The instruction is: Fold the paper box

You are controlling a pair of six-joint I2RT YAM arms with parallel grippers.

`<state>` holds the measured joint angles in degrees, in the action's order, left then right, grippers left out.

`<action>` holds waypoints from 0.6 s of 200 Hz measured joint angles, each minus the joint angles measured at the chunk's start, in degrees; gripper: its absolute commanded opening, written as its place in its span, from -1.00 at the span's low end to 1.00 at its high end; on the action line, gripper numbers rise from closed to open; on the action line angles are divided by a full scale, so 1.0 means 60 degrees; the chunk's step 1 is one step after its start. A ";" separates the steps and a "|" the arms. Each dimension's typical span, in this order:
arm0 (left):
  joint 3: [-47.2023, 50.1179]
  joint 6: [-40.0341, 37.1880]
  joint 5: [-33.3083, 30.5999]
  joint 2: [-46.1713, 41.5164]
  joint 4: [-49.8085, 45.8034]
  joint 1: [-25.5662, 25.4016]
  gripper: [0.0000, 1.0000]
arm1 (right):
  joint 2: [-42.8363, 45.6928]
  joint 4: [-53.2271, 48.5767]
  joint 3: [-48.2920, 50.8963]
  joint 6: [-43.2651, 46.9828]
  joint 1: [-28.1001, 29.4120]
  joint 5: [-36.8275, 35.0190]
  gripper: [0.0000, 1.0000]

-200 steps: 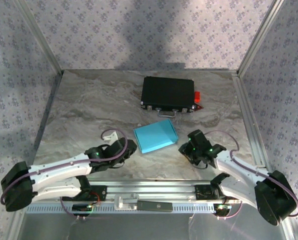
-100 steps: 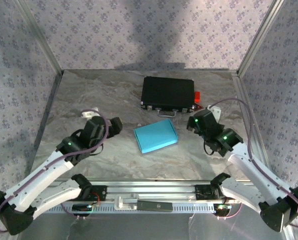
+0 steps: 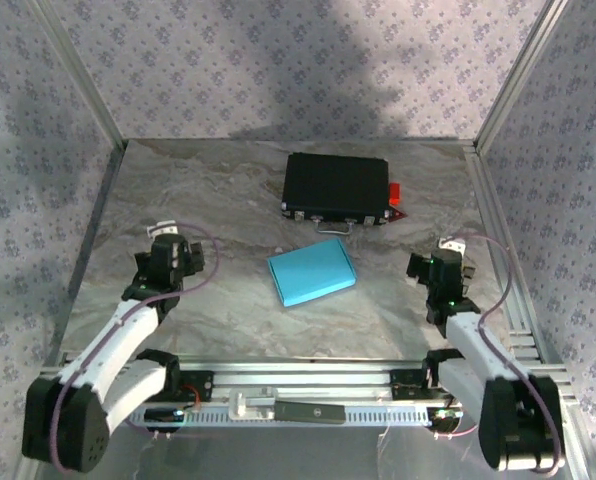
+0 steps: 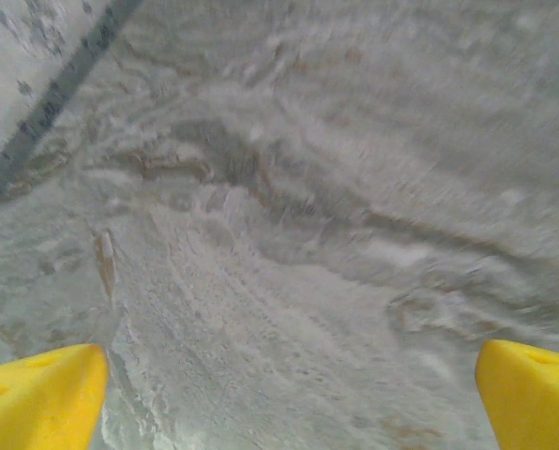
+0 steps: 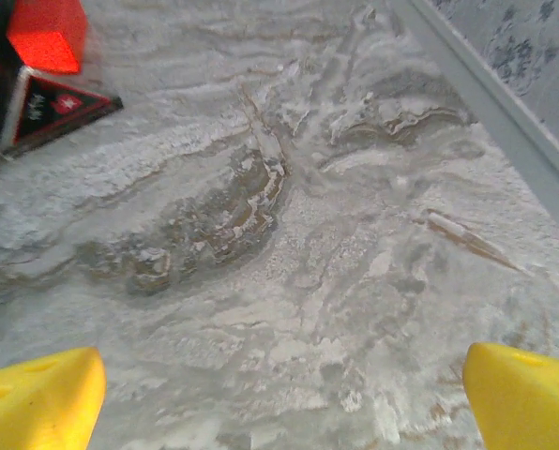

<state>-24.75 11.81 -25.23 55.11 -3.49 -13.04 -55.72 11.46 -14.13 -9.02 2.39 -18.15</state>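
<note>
Paper box [image 3: 311, 272]: appears closed, blue face up | left gripper [image 3: 170, 238], right gripper [image 3: 448, 250]: both spread, empty, well apart from it | advice: confirm closure holds before any pressing.

The grey marble-patterned desk [image 3: 228, 190] carries a closed cyan-blue rectangular paper box [image 3: 312, 271] near its middle, lying slightly askew. Farther back, apart from it, lies a larger black hard case [image 3: 336, 187] with metal latches along its near edge. A small red block [image 3: 394, 190] and a red-edged black triangular tag [image 5: 50, 105] sit at the case's right end.
</note>
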 measured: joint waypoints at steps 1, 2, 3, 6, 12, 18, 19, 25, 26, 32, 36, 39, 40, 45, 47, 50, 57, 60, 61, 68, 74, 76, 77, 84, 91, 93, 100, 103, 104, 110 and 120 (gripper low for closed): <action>0.0080 -0.0055 0.0044 0.0076 0.0157 0.0051 1.00 | -0.0044 0.0076 0.0007 0.0018 -0.0011 0.0007 0.99; 0.0117 -0.0080 0.0066 0.0117 0.0226 0.0076 0.99 | -0.0138 0.0211 0.0022 0.0047 -0.0033 0.0033 0.99; 0.0186 -0.0131 0.0106 0.0215 0.0372 0.0120 0.99 | -0.0193 0.0270 0.0025 0.0069 -0.0044 0.0051 0.99; 0.0342 -0.0251 0.0168 0.0455 0.0721 0.0222 0.99 | -0.0419 0.0481 0.0029 0.0153 -0.0073 0.0131 0.98; 0.0616 -0.0444 0.0324 0.0885 0.1410 0.0361 1.00 | -0.0841 0.0969 0.0033 0.0295 -0.0109 0.0259 0.98; 0.0845 -0.0641 0.0499 0.1373 0.2084 0.0470 0.99 | -0.1220 0.1541 0.0036 0.0448 -0.0109 0.0393 0.98; 0.0863 -0.0670 0.0514 0.1432 0.2138 0.0481 1.00 | -0.1264 0.1614 0.0040 0.0466 -0.0109 0.0408 0.98; 0.0954 -0.0874 0.0721 0.1920 0.2575 0.0565 1.00 | -0.1610 0.2218 0.0047 0.0597 -0.0120 0.0521 0.98; 0.0965 -0.0900 0.0739 0.1971 0.2626 0.0572 0.99 | -0.1701 0.2379 0.0047 0.0627 -0.0127 0.0568 0.99; 0.1009 -0.1100 0.0940 0.2401 0.3206 0.0623 1.00 | -0.2055 0.3002 0.0051 0.0750 -0.0160 0.0725 0.98; 0.1042 -0.1195 0.1031 0.2597 0.3595 0.0645 1.00 | -0.2255 0.3373 0.0051 0.0827 -0.0182 0.0827 0.98; 0.1042 -0.1300 0.1104 0.2779 0.3927 0.0670 1.00 | -0.2499 0.3708 0.0044 0.0907 -0.0219 0.0907 0.98; 0.1045 -0.1322 0.1118 0.2820 0.4000 0.0674 1.00 | -0.2539 0.3774 0.0044 0.0918 -0.0226 0.0918 0.98; 0.1049 -0.1494 0.1195 0.3089 0.4543 0.0696 0.99 | -0.2863 0.4226 0.0033 0.0994 -0.0291 0.1027 0.98; 0.1045 -0.1563 0.1242 0.3187 0.4761 0.0714 0.99 | -0.3009 0.4430 0.0029 0.1020 -0.0324 0.1104 0.98; 0.1045 -0.1650 0.1311 0.3304 0.5034 0.0732 1.00 | -0.3191 0.4666 0.0015 0.1060 -0.0368 0.1169 0.98; 0.1045 -0.1829 0.1468 0.3588 0.5672 0.0805 0.99 | -0.3781 0.5315 -0.0015 0.1118 -0.0499 0.1373 0.98; 0.1045 -0.1902 0.1530 0.3723 0.5934 0.0852 0.99 | -0.4047 0.5628 -0.0018 0.1133 -0.0546 0.1450 0.98; 0.1045 -0.1912 0.1563 0.3770 0.6058 0.0878 1.00 | -0.4102 0.5701 -0.0018 0.1137 -0.0554 0.1475 0.98; 0.1049 -0.2029 0.1668 0.4105 0.6714 0.0991 1.00 | -0.4696 0.6313 -0.0036 0.1191 -0.0630 0.1647 0.99; 0.1049 -0.2069 0.1832 0.4473 0.7333 0.1144 0.99 | -0.5005 0.6470 -0.0058 0.1235 -0.0667 0.1723 0.98; 0.1060 -0.2073 0.1883 0.4586 0.7515 0.1188 0.99 | -0.5078 0.6470 -0.0069 0.1242 -0.0667 0.1759 0.98; 0.1060 -0.2073 0.1934 0.4681 0.7654 0.1235 0.99 | -0.5107 0.6470 -0.0069 0.1260 -0.0667 0.1792 0.99; 0.1096 -0.2069 0.2157 0.5060 0.8269 0.1453 0.99 | -0.5118 0.6364 -0.0073 0.1337 -0.0663 0.1927 0.98; 0.1107 -0.2036 0.2331 0.5377 0.8644 0.1698 1.00 | -0.5118 0.6470 -0.0106 0.1417 -0.0641 0.2004 0.98; 0.1107 -0.2025 0.2361 0.5406 0.8648 0.1741 1.00 | -0.5118 0.6477 -0.0127 0.1432 -0.0616 0.1996 0.98; 0.1093 -0.1967 0.2466 0.5475 0.8608 0.1949 0.99 | -0.5129 0.6422 -0.0302 0.1483 -0.0521 0.1916 0.98; 0.1089 -0.1953 0.2510 0.5475 0.8601 0.2011 0.99 | -0.5129 0.6368 -0.0390 0.1490 -0.0481 0.1880 0.98; 0.1082 -0.1942 0.2510 0.5475 0.8601 0.2025 0.99 | -0.5129 0.6360 -0.0412 0.1494 -0.0474 0.1880 0.98; 0.0994 -0.1876 0.2575 0.5501 0.8539 0.2138 0.99 | -0.5144 0.6306 -0.0623 0.1523 -0.0397 0.1840 0.98; 0.0772 -0.1792 0.2652 0.5523 0.8426 0.2233 0.99 | -0.5155 0.6269 -0.0918 0.1577 -0.0346 0.1821 0.98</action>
<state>-20.12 1.06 -9.32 88.25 47.07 0.36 -86.65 49.08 -19.64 0.45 0.32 -7.22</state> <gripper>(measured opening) 0.996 0.990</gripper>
